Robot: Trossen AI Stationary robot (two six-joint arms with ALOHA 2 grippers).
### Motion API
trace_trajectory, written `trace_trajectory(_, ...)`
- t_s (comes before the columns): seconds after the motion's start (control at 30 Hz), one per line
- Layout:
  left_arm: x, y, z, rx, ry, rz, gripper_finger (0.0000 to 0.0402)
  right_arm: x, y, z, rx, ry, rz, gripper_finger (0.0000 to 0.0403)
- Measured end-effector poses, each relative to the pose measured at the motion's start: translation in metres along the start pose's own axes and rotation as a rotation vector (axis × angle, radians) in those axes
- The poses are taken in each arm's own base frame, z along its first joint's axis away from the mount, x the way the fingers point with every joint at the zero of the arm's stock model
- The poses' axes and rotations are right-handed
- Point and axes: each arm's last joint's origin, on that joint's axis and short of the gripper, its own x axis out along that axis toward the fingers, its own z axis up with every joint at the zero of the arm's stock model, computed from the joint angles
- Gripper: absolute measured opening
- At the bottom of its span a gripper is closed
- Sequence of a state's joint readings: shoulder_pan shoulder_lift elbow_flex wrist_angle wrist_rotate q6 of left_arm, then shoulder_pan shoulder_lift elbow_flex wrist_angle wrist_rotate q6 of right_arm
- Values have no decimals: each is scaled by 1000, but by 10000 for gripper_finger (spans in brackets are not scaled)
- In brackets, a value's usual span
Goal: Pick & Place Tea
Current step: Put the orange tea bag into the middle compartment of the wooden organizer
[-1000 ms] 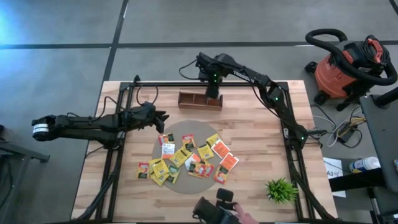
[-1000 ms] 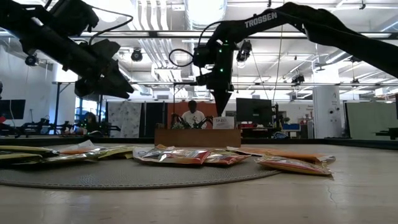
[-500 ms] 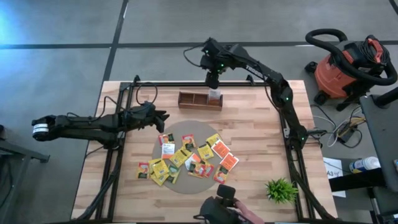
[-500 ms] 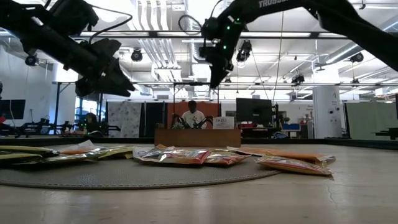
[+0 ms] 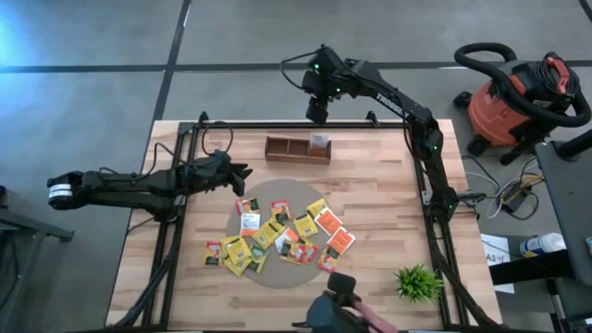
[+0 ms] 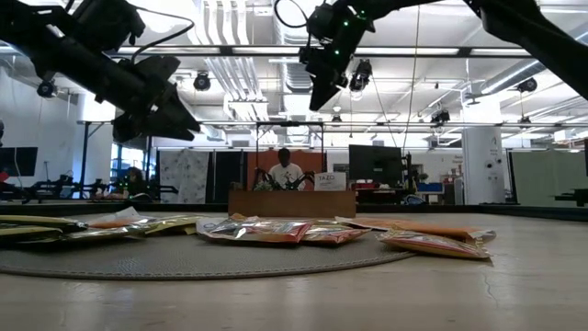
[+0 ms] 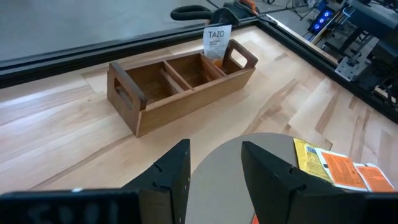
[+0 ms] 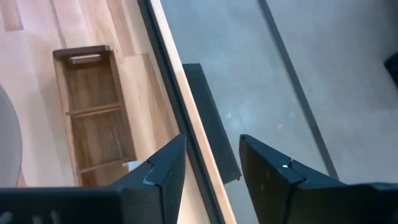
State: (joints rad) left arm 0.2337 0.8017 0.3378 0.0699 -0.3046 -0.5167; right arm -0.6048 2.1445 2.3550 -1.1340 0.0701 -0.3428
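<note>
Left pincer [image 5: 242,171] hovers empty, fingers apart, near desk's left edge; flat square yellow and orange tea packets [image 5: 277,236] lie scattered just beyond it toward the front edge. Nearer arm. Right pincer [image 5: 317,113], apart, over far edge.

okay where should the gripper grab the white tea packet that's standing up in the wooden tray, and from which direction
Probably by its top edge, coming straight down. The white tea packet stands upright in the end compartment of the wooden tray, and only its upper part clears the walls, so the fingers would best pinch its two flat faces from above. The right gripper hovers open, closest to it.
</note>
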Motion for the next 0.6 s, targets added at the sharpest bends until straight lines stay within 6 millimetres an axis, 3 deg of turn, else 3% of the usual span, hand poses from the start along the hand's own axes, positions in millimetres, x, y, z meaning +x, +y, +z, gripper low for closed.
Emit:
trace_trajectory(0.2,0,0,0,-2,-1,-1,138,-1,1,2,6,-38,60,124)
trace_trajectory(0.6,0,-3,5,-6,-47,-26,138,-17,4,3,104,-73,149,12)
